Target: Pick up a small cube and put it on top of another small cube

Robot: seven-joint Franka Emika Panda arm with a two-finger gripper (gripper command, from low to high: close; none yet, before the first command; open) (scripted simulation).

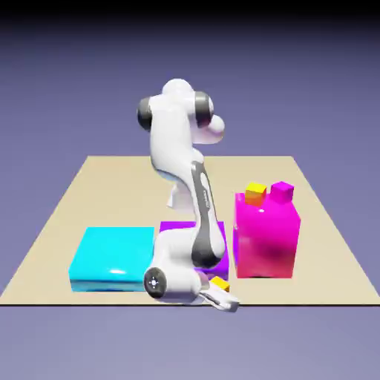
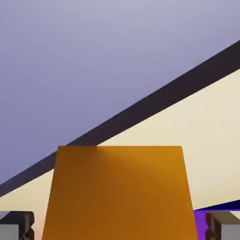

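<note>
On the top of the tall magenta block, the small magenta-pink cube is seated toward the exterior view's right, and beside it, toward the exterior view's left, another yellow-topped cube with orange sides is carried. Well below that top, off the tall magenta block's near corner on the exterior view's left, the small golden-orange cube is partly covered by the hand, and only its yellow top and a bit of one side are shown. The gripper is brought down at the same near corner, by the front edge of the table. In the hand view its jaws are seen set wide around the golden-orange cube, with a narrow strip of background left between each fingertip and the cube's sides; no contact with the cube is shown by either one. The white arm is stretched forward on the exterior view's left of the tall magenta block and bent down to the hand. Just beside the block on that same side, a low purple block is partly hidden by the arm, and farther out the broad, flat cyan block is laid on the table.
</note>
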